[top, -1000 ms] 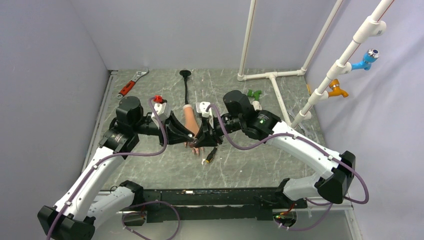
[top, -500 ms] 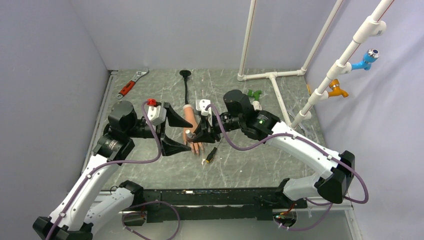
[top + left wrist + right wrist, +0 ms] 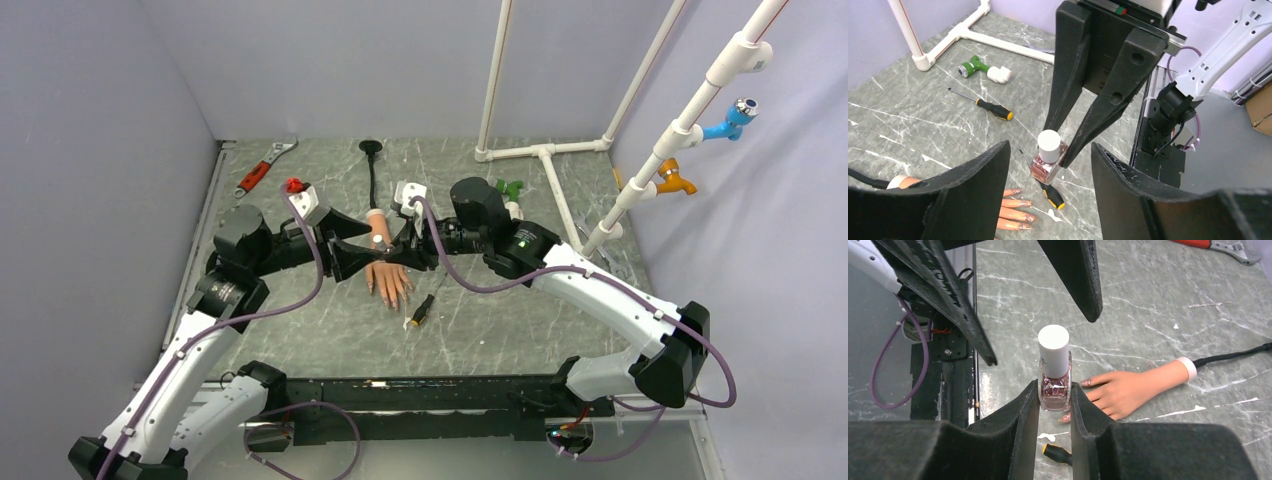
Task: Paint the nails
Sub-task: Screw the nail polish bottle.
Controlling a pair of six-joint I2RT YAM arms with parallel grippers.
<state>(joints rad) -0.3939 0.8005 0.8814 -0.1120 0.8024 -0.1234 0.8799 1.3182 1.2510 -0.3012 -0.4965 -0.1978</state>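
Left gripper (image 3: pixel 1050 149): jaws wide, nothing gripped. The white cap (image 3: pixel 1053 342) is seen between its two fingers (image 3: pixel 973 195) and is touched by neither.

Right gripper (image 3: pixel 1054 387): closed on the bottle (image 3: pixel 1047 169), which is held upright above the table (image 3: pixel 500 320), long axis vertical, cap uppermost.

The cap lies straight ahead of the left gripper, so the left arm is judged the one to take it. A closure across the cap is called for next.

Nails (image 3: pixel 1024 203) are found below the bottle, toward the arm bases from it, at the tips of the hand (image 3: pixel 1128 390). The hand's long axis runs from under the bottle to the stalk (image 3: pixel 1233 356).

In the right wrist view most nails are hidden behind the bottle. Polish on them cannot be made out, and no brush is seen.
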